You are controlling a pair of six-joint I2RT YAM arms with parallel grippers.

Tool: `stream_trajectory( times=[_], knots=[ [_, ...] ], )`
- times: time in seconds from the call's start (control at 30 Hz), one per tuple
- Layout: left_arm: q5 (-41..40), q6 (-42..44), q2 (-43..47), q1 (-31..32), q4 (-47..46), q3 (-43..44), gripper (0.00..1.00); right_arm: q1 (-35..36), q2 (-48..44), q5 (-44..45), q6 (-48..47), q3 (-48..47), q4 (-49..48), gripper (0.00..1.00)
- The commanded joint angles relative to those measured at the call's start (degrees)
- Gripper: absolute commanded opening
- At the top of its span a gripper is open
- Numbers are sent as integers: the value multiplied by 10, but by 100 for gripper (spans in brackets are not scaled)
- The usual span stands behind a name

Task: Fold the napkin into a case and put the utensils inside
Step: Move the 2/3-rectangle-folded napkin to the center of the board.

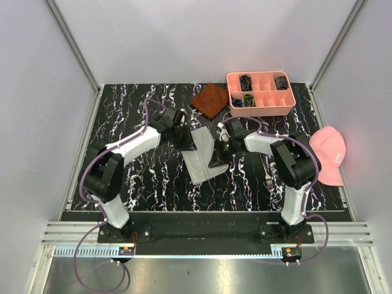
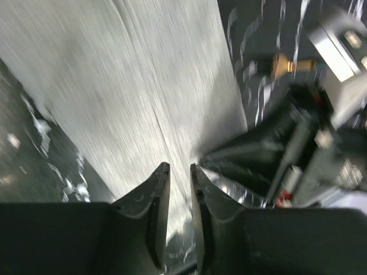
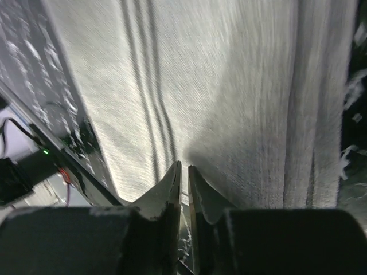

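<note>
The napkin (image 1: 201, 156) is laid at the middle of the table (image 1: 153, 177), folded into a narrow, layered strip of plain light grey fabric. In the top view its long axis runs from the far side to the near side, with the near end tilted slightly rightward. A fine woven texture is seen up close, and in the right wrist view several straight creases and layer edges run along the length of the strip.

The left end effector (image 2: 179, 167) is held over the strip's left side, near the middle of its length. Its two dark fingers are parted by a narrow gap over the cloth, and whether fabric is pinched between them cannot be told. The right end effector (image 3: 184, 167) is placed at the right long edge, near the middle. Its fingers are almost together, tips down at the cloth, and a grip on a layer cannot be confirmed.

A slim dark utensil (image 2: 287, 64) with a gold-coloured end is seen in the left wrist view, on the table just beyond the napkin's right edge. A thin silver fork (image 1: 267, 173) is laid further right, past the right arm, with its tines towards the near edge.

The table top is black with white marble-like veining. At its far side a rust-brown square cloth (image 1: 210, 100) is set beside a pink compartment tray (image 1: 260, 110), and a pink cap (image 1: 331, 156) rests at the right edge.
</note>
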State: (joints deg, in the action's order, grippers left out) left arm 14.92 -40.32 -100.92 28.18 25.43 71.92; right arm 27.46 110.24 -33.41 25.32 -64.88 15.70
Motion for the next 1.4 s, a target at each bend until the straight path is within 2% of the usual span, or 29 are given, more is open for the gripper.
stream_trajectory(
  times=[0.0,0.23,0.43,0.6,0.87,1.27,1.37],
  knots=[
    [-22,8,54,35,-13,-65,20,32,-8,12,30,55,-37,16],
    [-55,16,116,59,-10,-141,21,76,-32,-60,117,111,-147,15],
    [-99,24,118,109,6,-158,35,64,-78,-20,90,110,-99,16],
    [-138,35,100,143,27,-144,40,65,-63,-31,88,111,-99,19],
    [-201,23,87,194,81,-128,38,65,-51,-29,87,117,-107,19],
    [-212,11,51,239,98,-121,39,65,-44,-37,86,123,-114,18],
    [-224,10,32,241,99,-118,33,65,-43,-36,86,125,-116,18]
  ],
)
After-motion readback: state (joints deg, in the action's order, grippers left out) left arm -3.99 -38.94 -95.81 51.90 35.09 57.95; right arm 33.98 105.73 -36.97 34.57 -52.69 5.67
